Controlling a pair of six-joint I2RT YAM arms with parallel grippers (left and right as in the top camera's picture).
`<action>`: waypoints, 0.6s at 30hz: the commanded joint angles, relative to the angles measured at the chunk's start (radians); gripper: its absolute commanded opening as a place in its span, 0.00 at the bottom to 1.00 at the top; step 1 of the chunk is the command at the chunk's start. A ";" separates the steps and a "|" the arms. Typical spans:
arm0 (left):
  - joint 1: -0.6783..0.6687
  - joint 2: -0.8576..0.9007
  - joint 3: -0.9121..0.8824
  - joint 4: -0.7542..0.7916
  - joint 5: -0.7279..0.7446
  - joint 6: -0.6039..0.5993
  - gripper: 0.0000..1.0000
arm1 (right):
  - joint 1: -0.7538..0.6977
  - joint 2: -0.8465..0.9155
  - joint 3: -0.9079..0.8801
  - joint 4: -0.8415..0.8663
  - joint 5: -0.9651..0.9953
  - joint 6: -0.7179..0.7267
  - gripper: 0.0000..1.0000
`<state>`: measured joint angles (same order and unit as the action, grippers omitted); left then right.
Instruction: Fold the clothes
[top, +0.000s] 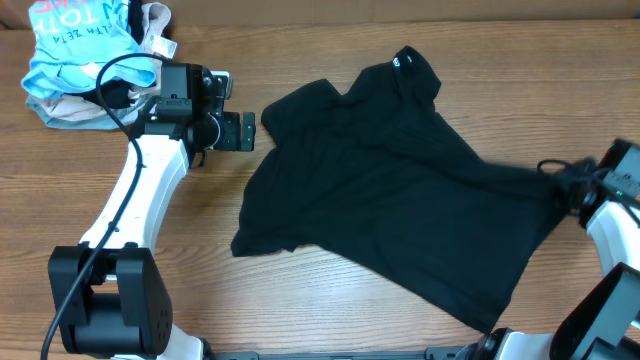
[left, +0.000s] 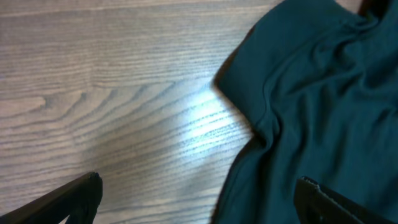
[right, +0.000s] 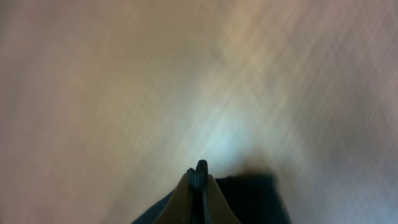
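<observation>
**Black shirt lies neck-far, hem-near, pinched at its right edge**

We see the shirt (top: 390, 190) spread mostly flat on the table (top: 300, 300), from centre to right. Its neck, marked by a small white label (top: 403, 58), points to the far edge. The hem faces the near edge and slants nearer toward the right. So the neck-to-hem axis runs roughly far to near. As the cloth lies, its longest span runs from the corner at near left to the point at the right gripper. The fabric is rumpled, with soft creases across the body.

The shirt's right edge draws out to a point at the right gripper (top: 562, 183). In the right wrist view, which is blurred, we see that gripper (right: 200, 169) with its fingertips pressed together and dark cloth (right: 249, 199) at and below them. We read it as pinching the shirt.

The left gripper (top: 250, 131) sits just beside the sleeve, apart from it. In the left wrist view its fingers (left: 74, 196) stand spread wide, nothing between them but wood and the shirt's edge (left: 323, 93). The sleeve seam shows plainly there.

In the far left corner, well apart from the shirt, a blue garment (top: 75, 45) with white lettering lies heaped on a beige garment (top: 70, 112).
</observation>
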<state>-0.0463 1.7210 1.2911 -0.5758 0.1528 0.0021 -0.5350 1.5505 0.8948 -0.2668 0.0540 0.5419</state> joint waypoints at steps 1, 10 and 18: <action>-0.008 0.012 -0.001 0.019 0.015 -0.009 1.00 | -0.005 0.030 0.067 0.059 0.018 -0.027 0.04; -0.013 0.012 -0.001 0.108 0.025 -0.005 1.00 | -0.011 0.315 0.331 -0.069 -0.025 -0.070 0.04; -0.022 0.047 0.000 0.216 0.110 0.021 1.00 | -0.034 0.338 0.478 -0.331 -0.151 -0.162 0.90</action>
<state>-0.0532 1.7306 1.2911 -0.3882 0.1928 0.0036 -0.5556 1.9156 1.2968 -0.5625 -0.0166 0.4446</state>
